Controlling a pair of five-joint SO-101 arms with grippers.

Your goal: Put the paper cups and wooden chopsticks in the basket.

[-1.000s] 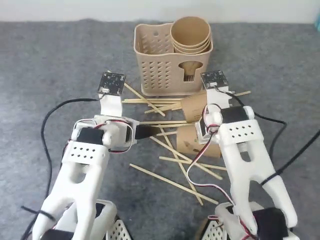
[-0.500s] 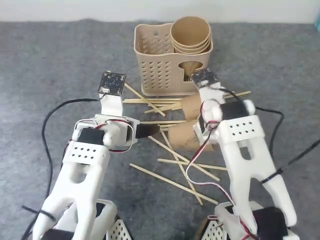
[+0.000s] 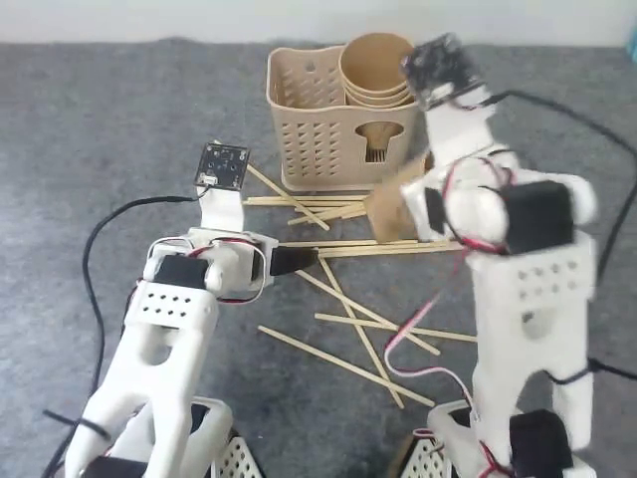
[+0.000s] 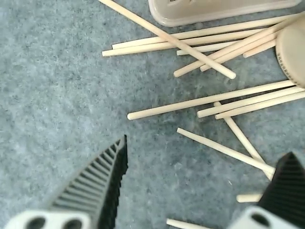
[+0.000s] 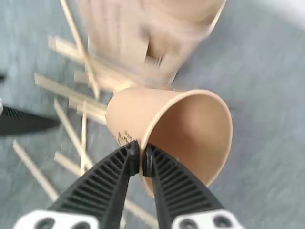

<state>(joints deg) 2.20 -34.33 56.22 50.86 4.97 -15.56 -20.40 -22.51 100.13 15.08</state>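
My right gripper (image 5: 140,153) is shut on the rim of a brown paper cup (image 5: 176,124), which hangs tilted above the carpet. From the high view, this cup (image 3: 393,206) and the right gripper (image 3: 423,211) are by the front right corner of the beige basket (image 3: 314,134). A stack of paper cups (image 3: 378,62) stands inside the basket. Wooden chopsticks (image 3: 348,249) lie scattered in front of it. My left gripper (image 4: 205,152) is open, low over the chopsticks (image 4: 209,100), holding nothing. A cup's base (image 4: 293,52) also shows in the left wrist view.
The grey carpet (image 3: 90,149) has free room to the left of the basket and toward the front. The basket's base (image 4: 214,10) lies just beyond the chopsticks. Cables trail from both arms.
The right arm has risen and swung toward the basket, lifting the paper cup off the chopsticks. The left arm has not moved.
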